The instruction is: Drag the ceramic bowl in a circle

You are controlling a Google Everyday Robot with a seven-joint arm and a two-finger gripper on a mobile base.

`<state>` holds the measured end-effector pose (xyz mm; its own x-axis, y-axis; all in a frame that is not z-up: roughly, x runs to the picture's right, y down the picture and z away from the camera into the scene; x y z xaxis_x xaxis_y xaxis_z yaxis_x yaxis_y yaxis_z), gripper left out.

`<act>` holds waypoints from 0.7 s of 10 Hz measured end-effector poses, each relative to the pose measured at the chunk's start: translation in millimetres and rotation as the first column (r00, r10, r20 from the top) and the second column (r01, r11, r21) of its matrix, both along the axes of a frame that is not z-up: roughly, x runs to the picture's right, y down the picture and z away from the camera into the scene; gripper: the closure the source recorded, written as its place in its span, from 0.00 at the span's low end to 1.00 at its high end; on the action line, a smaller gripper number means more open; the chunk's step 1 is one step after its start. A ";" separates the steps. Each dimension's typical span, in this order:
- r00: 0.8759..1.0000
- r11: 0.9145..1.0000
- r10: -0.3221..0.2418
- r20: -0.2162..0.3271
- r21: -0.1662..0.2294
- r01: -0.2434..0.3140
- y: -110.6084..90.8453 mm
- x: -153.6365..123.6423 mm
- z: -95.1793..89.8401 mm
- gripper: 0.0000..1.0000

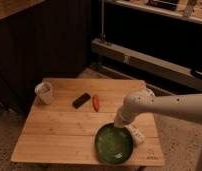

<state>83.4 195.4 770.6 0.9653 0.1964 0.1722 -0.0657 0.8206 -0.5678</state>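
Note:
The ceramic bowl [114, 144] is wide, shallow and glossy dark green. It sits on the wooden table [59, 132] near the front right edge. My gripper [119, 123] is at the end of the white arm that reaches in from the right. It is down at the bowl's far rim, on its right side.
A small white cup [45, 92] stands at the table's back left. A black flat object [81, 100] and an orange object [96, 103] lie at the middle back. A white bottle [137, 134] lies right of the bowl, near the table's right edge.

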 end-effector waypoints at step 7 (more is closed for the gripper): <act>0.990 0.992 -0.127 0.059 0.021 0.126 -15.9 -112.7 0.1 1.00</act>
<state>-29.3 179.5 770.7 0.9699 0.0702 0.2330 0.0729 0.8296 -0.5536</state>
